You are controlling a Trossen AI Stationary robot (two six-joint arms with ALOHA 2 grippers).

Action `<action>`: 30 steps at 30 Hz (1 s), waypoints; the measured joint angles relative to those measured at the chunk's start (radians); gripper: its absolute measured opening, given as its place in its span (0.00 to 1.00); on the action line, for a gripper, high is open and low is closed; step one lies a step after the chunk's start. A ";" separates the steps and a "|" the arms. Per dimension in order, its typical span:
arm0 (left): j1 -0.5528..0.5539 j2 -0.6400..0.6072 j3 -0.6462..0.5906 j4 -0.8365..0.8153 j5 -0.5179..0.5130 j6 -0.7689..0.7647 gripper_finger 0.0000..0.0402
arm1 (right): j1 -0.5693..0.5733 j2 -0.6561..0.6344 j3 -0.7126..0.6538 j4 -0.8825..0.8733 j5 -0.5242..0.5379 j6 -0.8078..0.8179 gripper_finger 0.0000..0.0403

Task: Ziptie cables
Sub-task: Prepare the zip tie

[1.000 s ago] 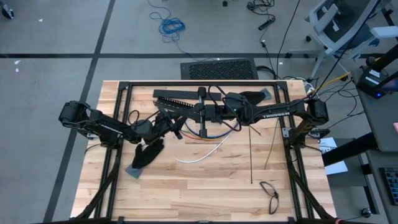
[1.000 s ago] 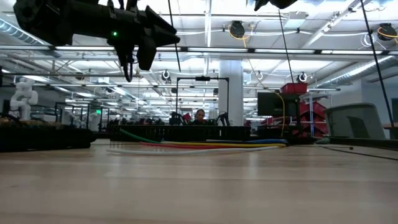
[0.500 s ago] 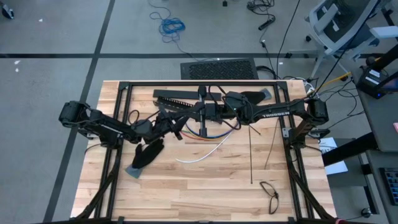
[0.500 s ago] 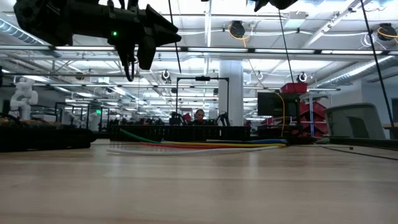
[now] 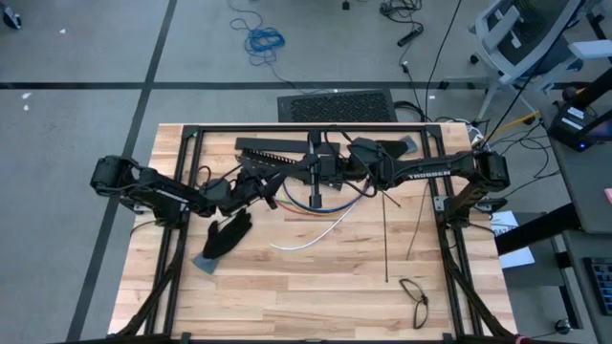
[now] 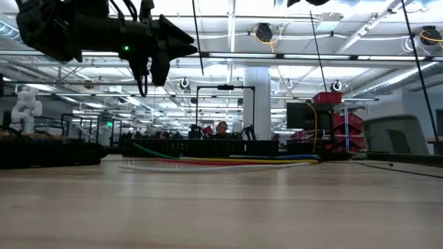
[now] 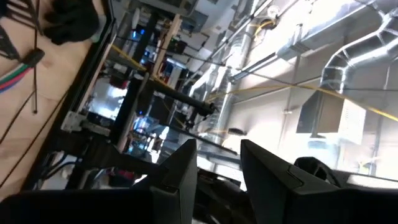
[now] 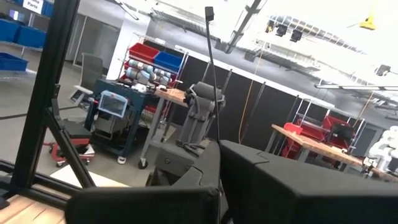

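Observation:
The cables (image 5: 323, 212) are coloured wires with one white wire, lying loose on the wood near the table's middle. They show as a low band in the low view (image 6: 228, 160). My right gripper (image 5: 318, 174) hangs high above them, shut on a thin black zip tie (image 5: 314, 196) whose head end (image 8: 209, 11) points up. My left gripper (image 5: 274, 194) hovers just left of the zip tie, well above the table. Its fingers (image 7: 186, 165) stand apart with nothing between them. My right gripper pinches the zip tie between its two shut fingers, about midway along the strip (image 8: 217, 134). The fingers come level from the table's right and lie across the strip. The strip stands upright, lifted clear of the table and the cables.
A long black slotted bar (image 5: 273, 148) lies at the far side. A black glove (image 5: 228, 234) lies by the left arm, and dark cloth (image 5: 387, 148) at the far right. Thin black strips (image 5: 385, 239) and a small black loop (image 5: 414, 291) lie on the right half.

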 joint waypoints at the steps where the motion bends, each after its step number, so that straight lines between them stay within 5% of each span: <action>1: 0.000 0.000 0.000 -0.001 0.018 0.017 0.30 | 0.000 0.000 0.000 0.000 0.000 0.000 0.00; 8: 0.031 0.000 0.000 -0.005 0.158 0.207 0.30 | -0.001 0.000 0.000 0.001 -0.024 0.000 0.00; 19: 0.117 0.000 0.000 -0.136 0.679 0.748 0.30 | -0.018 -0.031 0.000 -0.036 -0.082 0.083 0.00; 23: 0.141 0.000 0.000 -0.267 0.767 0.907 0.30 | -0.025 -0.063 0.000 -0.107 -0.105 0.107 0.00; 30: 0.172 -0.006 0.003 -0.364 0.806 1.404 0.30 | -0.032 -0.095 0.000 -0.140 -0.133 0.189 0.00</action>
